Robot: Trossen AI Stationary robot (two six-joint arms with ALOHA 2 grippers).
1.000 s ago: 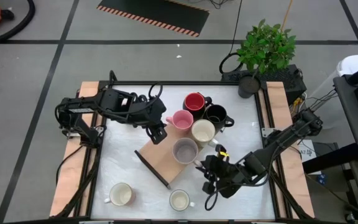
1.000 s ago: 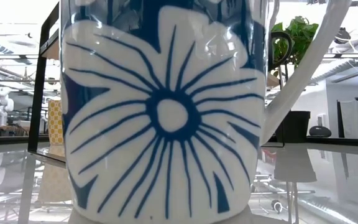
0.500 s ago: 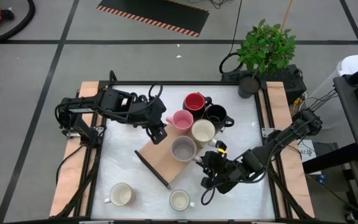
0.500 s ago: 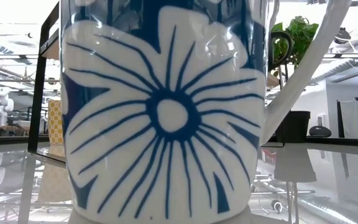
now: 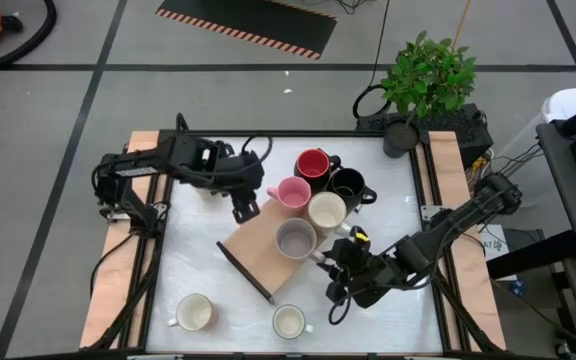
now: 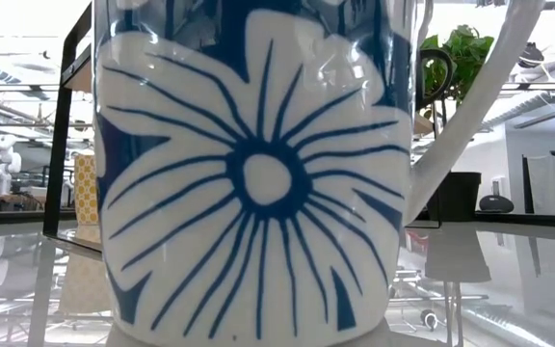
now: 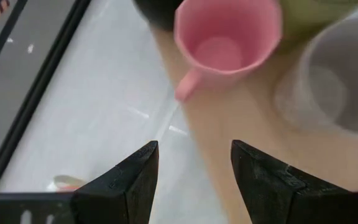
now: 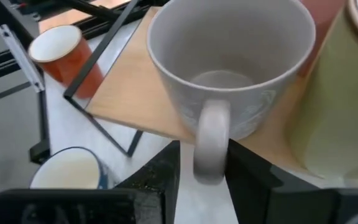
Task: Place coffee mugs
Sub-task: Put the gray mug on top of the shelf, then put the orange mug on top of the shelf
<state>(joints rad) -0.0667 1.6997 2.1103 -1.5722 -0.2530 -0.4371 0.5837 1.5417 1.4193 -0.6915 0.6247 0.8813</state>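
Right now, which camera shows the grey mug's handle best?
The right wrist view: the round grey ceramic mug fills the picture, its handle between the right claw's open fingers. The high view shows that mug small, on the wooden board. The left wrist view shows it blurred. The low view doesn't show it.

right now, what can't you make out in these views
- Low view: a blue-and-white flowered mug close to the lens blocks the table, both arms and the other mugs.
- Right wrist view: the right gripper straddles the grey mug handle; contact unclear.
- Left wrist view: the grey mug and a cream mug are blurred, the cream one cut off by the edge, beyond the pink mug.
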